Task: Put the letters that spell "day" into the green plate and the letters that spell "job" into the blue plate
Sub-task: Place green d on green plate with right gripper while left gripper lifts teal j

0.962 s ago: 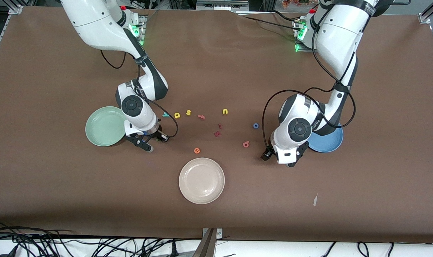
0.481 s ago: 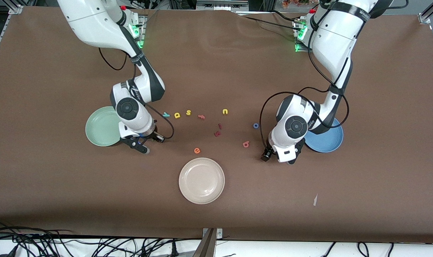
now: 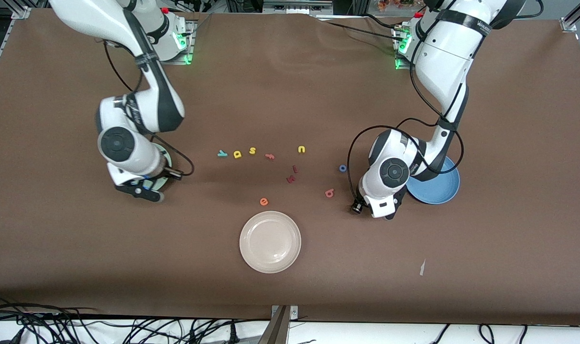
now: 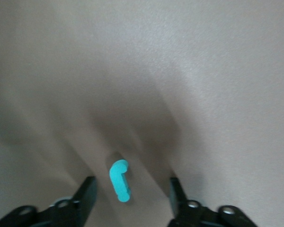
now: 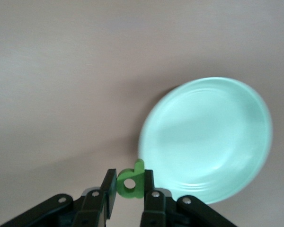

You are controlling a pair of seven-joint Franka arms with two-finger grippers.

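Observation:
My right gripper [image 5: 128, 180] is shut on the green d [image 5: 136, 176] and hangs at the rim of the green plate [image 5: 213, 137]. In the front view that gripper [image 3: 141, 188] covers most of the plate. My left gripper [image 4: 131, 189] is low over the table beside the blue plate [image 3: 438, 188], open, one finger on each side of the teal j [image 4: 119, 179] without touching it. The teal y [image 3: 222, 153] and yellow a [image 3: 237, 154] lie mid-table. The blue o [image 3: 343, 168] and pink b [image 3: 329, 193] lie near the left gripper [image 3: 389, 214].
A cream plate [image 3: 269, 241] sits nearest the front camera. Loose on the table are a yellow s [image 3: 253, 150], a yellow u [image 3: 301, 149], an orange e [image 3: 264, 201], a reddish f [image 3: 269, 155] and dark red letters [image 3: 291, 179].
The right arm has carried the d from beside the row of letters over to the green plate. The left gripper's fingers have drawn closer together around the j.

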